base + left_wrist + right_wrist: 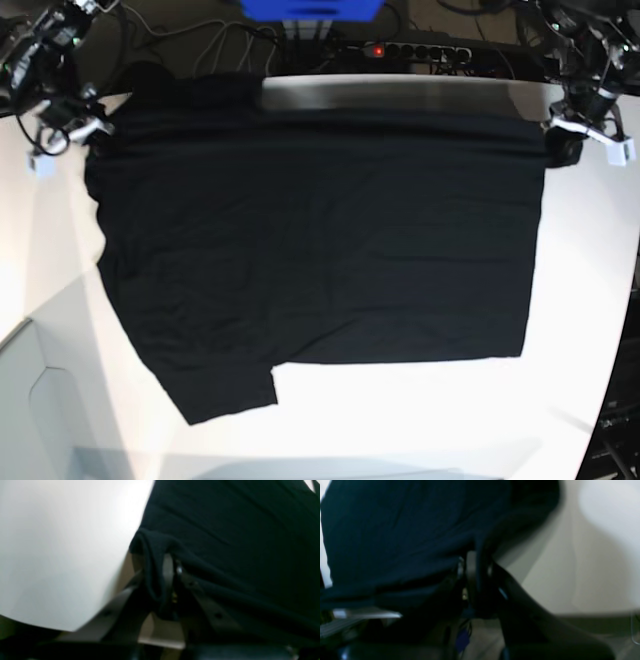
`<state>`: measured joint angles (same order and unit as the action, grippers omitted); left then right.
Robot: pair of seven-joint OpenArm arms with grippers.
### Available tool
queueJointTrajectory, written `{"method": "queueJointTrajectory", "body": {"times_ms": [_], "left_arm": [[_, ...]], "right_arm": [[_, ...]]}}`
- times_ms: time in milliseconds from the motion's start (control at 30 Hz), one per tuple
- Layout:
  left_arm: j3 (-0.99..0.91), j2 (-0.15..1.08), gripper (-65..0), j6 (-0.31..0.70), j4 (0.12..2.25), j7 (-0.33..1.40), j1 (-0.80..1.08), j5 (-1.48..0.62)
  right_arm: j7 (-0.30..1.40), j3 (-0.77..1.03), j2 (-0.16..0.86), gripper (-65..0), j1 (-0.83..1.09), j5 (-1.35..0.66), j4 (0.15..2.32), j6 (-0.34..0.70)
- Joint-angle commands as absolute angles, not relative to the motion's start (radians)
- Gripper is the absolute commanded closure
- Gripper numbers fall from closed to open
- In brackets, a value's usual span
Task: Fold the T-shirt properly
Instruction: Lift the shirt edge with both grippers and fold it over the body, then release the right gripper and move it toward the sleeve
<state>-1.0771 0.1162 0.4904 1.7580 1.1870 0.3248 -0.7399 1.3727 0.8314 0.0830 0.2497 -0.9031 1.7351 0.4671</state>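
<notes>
Both arms are up at the far edge now, and the T-shirt [320,240] is stretched flat and wide across the white table [420,420], filling the middle from about nine o'clock to three.

The left gripper [562,148], out at two o'clock in the base view, has its fingers pressed together on a bunched corner of the black cloth. The left wrist view shows that fold of fabric [156,580] pinched tight between the jaws. The right gripper [97,130], up at ten o'clock, looks the same: fingers pinching the cloth edge [480,562], though that wrist picture is blurred, so how much cloth is caught I can't say.

The risks: each grip sits on a small gather at a corner, and soft knit like this could slide out if the arms pull apart too hard. If one side lets go, the taut top edge would collapse and the fold line would go crooked. A sleeve [225,385] juts out at seven o'clock, and it could drag and tuck under untidily.

The fabric is matte black, thin and limp, with faint ripples running across it. No print shows. The table is smooth and glossy, offering little friction.
</notes>
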Motion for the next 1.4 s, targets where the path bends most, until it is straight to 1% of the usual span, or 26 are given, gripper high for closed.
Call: {"method": "queueJointTrajectory", "body": {"times_ms": [0,100,300,600,967,1167,1233,1333,1367], "left_arm": [[-1.084,0.133,-0.1,0.489,1.761,1.170,0.308,-0.731],[-1.084,0.134,-0.1,0.489,1.730,1.170,0.260,-0.677],[-1.053,0.134,-0.1,0.489,1.736,1.170,0.200,-0.615],[-1.053,0.148,-0.1,0.479,1.727,1.165,0.154,-0.618],[-1.046,0.145,0.0,0.476,1.702,1.164,0.074,-0.608],[-0.995,0.139,0.0,0.476,1.633,1.161,-0.004,-0.433],[-0.995,0.137,0.0,0.476,1.615,1.159,-0.021,-0.395],[-0.992,0.137,0.0,0.476,1.583,1.121,-0.042,-0.374],[-0.992,0.139,0.0,0.476,1.573,1.098,-0.039,-0.374]], "right_arm": [[1.356,0.829,0.110,0.0,0.232,-0.917,1.739,0.467],[1.354,0.811,0.113,0.0,0.196,-0.917,1.707,0.467],[1.353,0.809,0.114,0.0,0.150,-0.912,1.684,0.467],[1.353,0.809,0.111,0.0,0.070,-0.768,1.689,0.467],[1.353,0.805,0.107,0.0,0.010,-0.762,1.684,0.467],[1.343,0.757,0.110,0.0,-0.012,-0.760,1.639,0.464],[1.305,0.746,0.110,0.0,-0.010,-0.760,1.607,0.437],[1.211,0.707,0.114,0.0,-0.002,-0.760,1.540,0.338],[1.185,0.693,0.122,0.0,-0.001,-0.760,1.517,0.321]]}}
